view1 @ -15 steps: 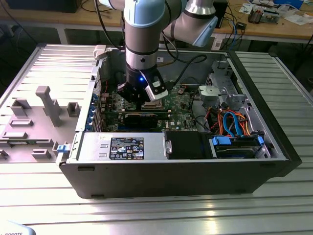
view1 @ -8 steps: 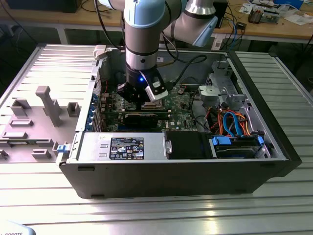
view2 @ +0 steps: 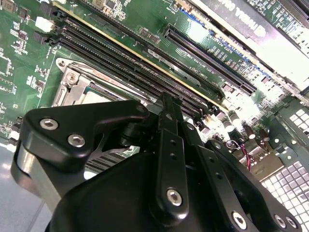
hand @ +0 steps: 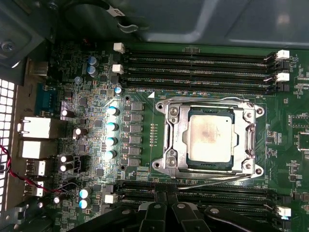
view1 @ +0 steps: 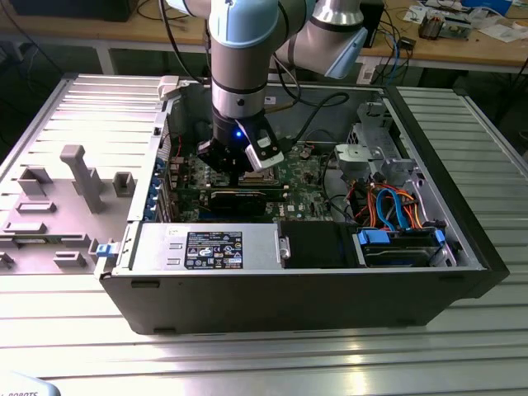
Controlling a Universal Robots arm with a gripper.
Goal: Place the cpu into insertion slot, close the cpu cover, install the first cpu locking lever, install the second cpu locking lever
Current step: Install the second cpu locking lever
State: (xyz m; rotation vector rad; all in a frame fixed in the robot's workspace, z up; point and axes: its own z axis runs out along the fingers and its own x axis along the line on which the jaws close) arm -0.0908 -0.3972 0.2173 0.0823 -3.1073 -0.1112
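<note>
Item: gripper (hand: 166, 209), fingers (view2: 166, 125) drawn together on nothing, poised just beside the insertion slot (hand: 211, 137), over the memory slots (hand: 207, 195) bordering it. Cpu (hand: 210, 137) sat in the slot with the cpu cover (hand: 176, 140) closed around it and thin locking levers along the frame. Risk, as judged: fingers could scrape those slots, since little room showed between socket edge and slots.

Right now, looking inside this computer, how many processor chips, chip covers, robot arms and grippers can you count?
cpu: 1
cpu cover: 1
robot arm: 1
gripper: 1
Total: 4
</note>
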